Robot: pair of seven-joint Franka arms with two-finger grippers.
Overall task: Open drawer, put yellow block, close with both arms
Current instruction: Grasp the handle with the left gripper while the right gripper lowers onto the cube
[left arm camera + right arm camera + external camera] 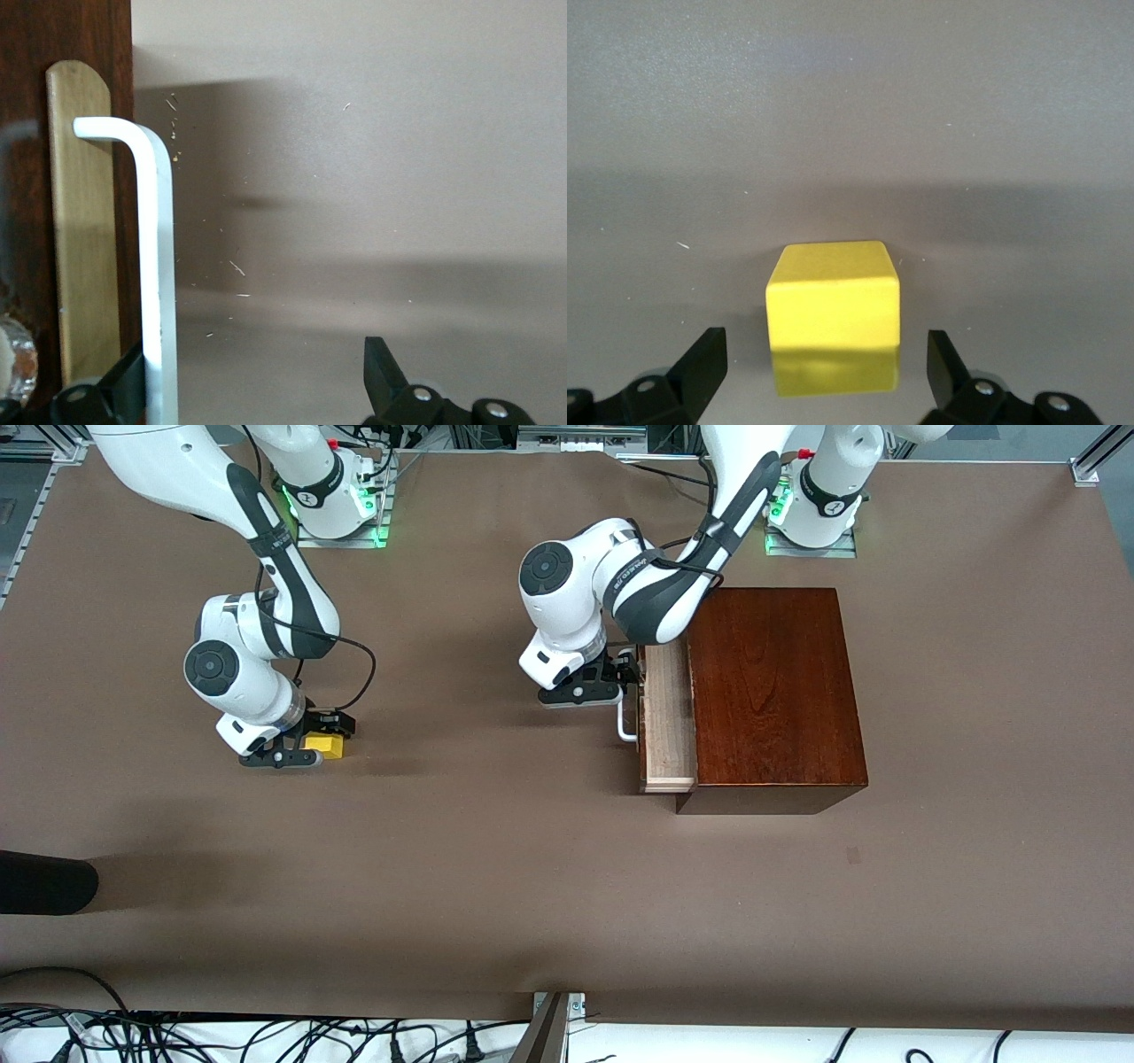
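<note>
Near the lower edge of the front view we see the brown bench (496, 886) and, below it, a white strip with tangled black cables, and a dark rounded shape (44, 881) jutting in at the frame's left edge.

Higher, in the left-middle of the frame, the yellow block (325, 746) sits on the bench toward the right arm's end. The right gripper (301, 742) is down around it. In the right wrist view the block (833, 305) lies between the two black fingers (700, 367), which stand wide apart with a gap on each side, so nothing is held.

At about the same height, in the right-centre of the frame, the dark reddish-brown wooden box (771, 691) rests on the bench. Its drawer (666, 717) is pulled partly out toward the right arm's end, showing the pale tray. The white handle (625, 726) is on the drawer front.

The left gripper (611, 682) is at the handle's upper end. In the left wrist view its fingers (381, 367) stand wide, one on each side of the handle bar (158, 266), and are not clamped on it.

At the top of the frame we see both arms' green-lit bases (341, 500).
</note>
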